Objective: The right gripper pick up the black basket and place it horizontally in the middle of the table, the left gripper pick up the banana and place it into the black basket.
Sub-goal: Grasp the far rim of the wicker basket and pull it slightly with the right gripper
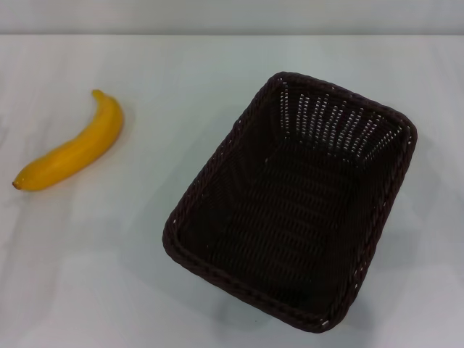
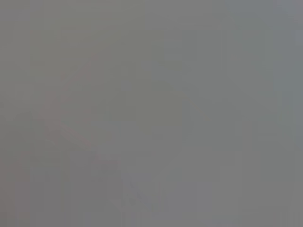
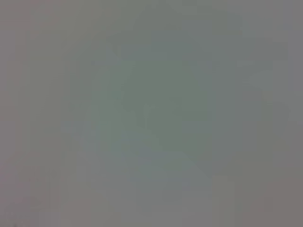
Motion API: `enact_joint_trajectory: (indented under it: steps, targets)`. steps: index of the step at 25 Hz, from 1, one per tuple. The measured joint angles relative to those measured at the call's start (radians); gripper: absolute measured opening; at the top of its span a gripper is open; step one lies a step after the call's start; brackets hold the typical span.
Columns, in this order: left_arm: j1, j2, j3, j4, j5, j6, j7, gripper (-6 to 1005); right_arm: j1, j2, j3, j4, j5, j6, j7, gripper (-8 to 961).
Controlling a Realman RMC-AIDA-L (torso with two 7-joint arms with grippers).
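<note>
Apparently nothing of the task is done yet. The basket (image 1: 293,206) sits empty on the table (image 1: 94,275), right of centre and turned at a slant, one short end toward the far right and the other toward the near middle, so it is neither central nor lying crosswise. The banana (image 1: 72,148) lies well apart from it on the left side, its brown tip pointing to the near left. Both steps remain: moving and squaring the basket, then dropping the banana in. Neither gripper appears in the head view, and both wrist views show only featureless grey, so nothing can be told of the fingers; neither thing is being held.
</note>
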Motion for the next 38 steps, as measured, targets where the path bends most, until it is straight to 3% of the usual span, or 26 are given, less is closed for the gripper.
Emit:
enact_joint_trajectory:
  steps: [26, 30, 36, 38]
  targets:
    - [0.000, 0.000, 0.000, 0.000, 0.002, 0.000, -0.015, 880, 0.001, -0.006, -0.003, 0.012, -0.005, 0.018, 0.034, 622]
    - [-0.002, 0.000, 0.000, 0.000, 0.002, 0.002, -0.015, 880, 0.007, -0.042, -0.029, 0.061, -0.021, 0.102, 0.105, 622]
    - [-0.010, 0.000, 0.000, 0.000, 0.001, 0.013, -0.015, 879, 0.024, -0.131, -0.105, 0.233, -0.021, 0.362, 0.150, 621]
    - [-0.013, 0.001, 0.000, 0.000, 0.001, 0.022, -0.015, 879, 0.040, -0.170, -0.131, 0.315, -0.022, 0.497, 0.166, 620]
